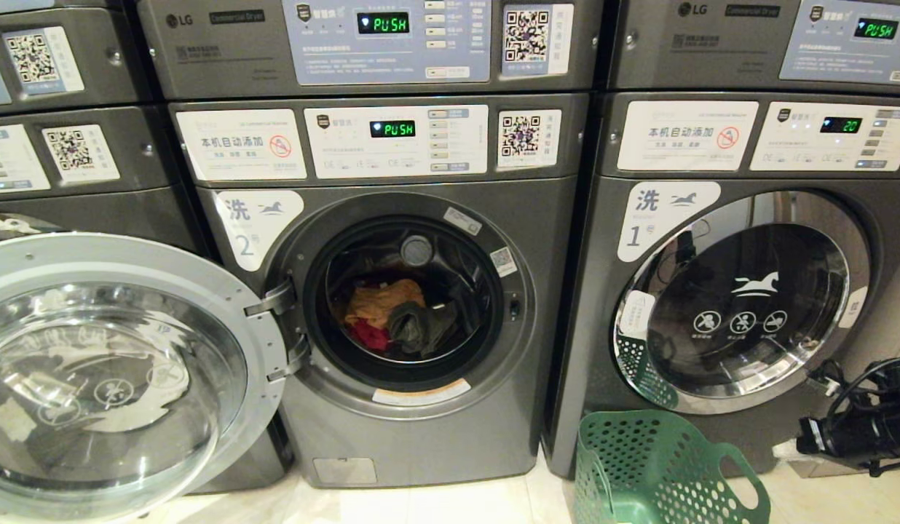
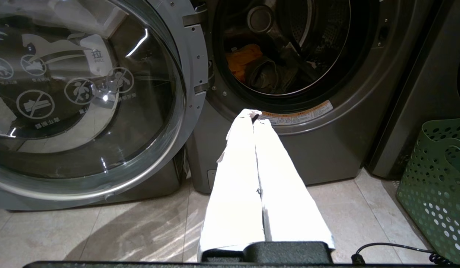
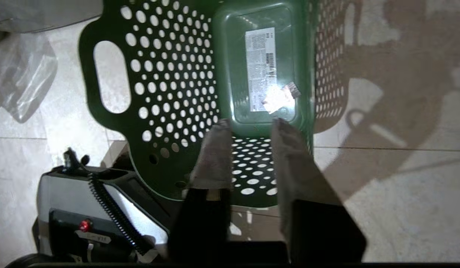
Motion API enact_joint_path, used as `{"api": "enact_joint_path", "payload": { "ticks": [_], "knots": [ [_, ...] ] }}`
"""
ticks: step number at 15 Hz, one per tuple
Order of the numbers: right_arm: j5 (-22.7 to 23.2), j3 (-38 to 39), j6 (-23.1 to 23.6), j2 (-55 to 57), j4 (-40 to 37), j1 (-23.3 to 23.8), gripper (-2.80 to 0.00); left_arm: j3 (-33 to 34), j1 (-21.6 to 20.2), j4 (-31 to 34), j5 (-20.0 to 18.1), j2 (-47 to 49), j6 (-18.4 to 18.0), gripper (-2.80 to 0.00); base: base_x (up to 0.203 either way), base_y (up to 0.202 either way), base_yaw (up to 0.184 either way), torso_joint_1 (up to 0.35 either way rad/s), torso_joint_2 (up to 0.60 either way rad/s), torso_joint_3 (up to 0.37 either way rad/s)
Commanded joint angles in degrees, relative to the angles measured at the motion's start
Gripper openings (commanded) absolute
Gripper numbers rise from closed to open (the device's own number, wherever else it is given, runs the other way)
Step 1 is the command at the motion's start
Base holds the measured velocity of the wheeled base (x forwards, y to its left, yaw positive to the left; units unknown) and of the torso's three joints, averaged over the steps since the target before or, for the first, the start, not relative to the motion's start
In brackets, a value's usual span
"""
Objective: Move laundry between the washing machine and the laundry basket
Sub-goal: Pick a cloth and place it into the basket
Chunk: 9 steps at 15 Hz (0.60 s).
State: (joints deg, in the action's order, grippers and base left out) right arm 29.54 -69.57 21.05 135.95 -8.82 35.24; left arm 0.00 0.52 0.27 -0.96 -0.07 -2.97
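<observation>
Overhead, right gripper above laundry basket, jaws parted

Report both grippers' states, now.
Left gripper: shut, holding nothing, pointed toward the open grey washing machine.
Right gripper: open, holding nothing, above the green perforated plastic laundry basket.

The LG dryer and the washer below it both display "PUSH". The washer's badge reads "2"; the washer at 3 o'clock reads "1", displaying "20".
</observation>
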Motion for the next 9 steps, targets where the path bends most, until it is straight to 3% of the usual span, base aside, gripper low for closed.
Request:
{"api": "enact_joint_path", "payload": {
  "ticks": [1, 4, 9],
  "knots": [
    [-2.2, -1.2, 0.4, 2.4, 1.8, 0.4, 0.0, 0.0, 0.0, 0.0, 0.0, 0.1, 0.0, -2.8, 0.0, 0.0, 0.0, 0.0, 0.0, 0.0],
    [-6.4, -4.8, 3.5, 8.3, 8.5, 1.0, 0.0, 0.0, 0.0, 0.0, 0.0, 0.1, 0.0, -2.8, 0.0, 0.0, 0.0, 0.0, 0.0, 0.0],
    [-6.8, -11.5, 6.0, 17.7, 9.7, 0.9, 0.0, 0.0, 0.0, 0.0, 0.0, 0.1, 0.0, -2.8, 0.0, 0.0, 0.0, 0.0, 0.0, 0.0]
  ]
}}
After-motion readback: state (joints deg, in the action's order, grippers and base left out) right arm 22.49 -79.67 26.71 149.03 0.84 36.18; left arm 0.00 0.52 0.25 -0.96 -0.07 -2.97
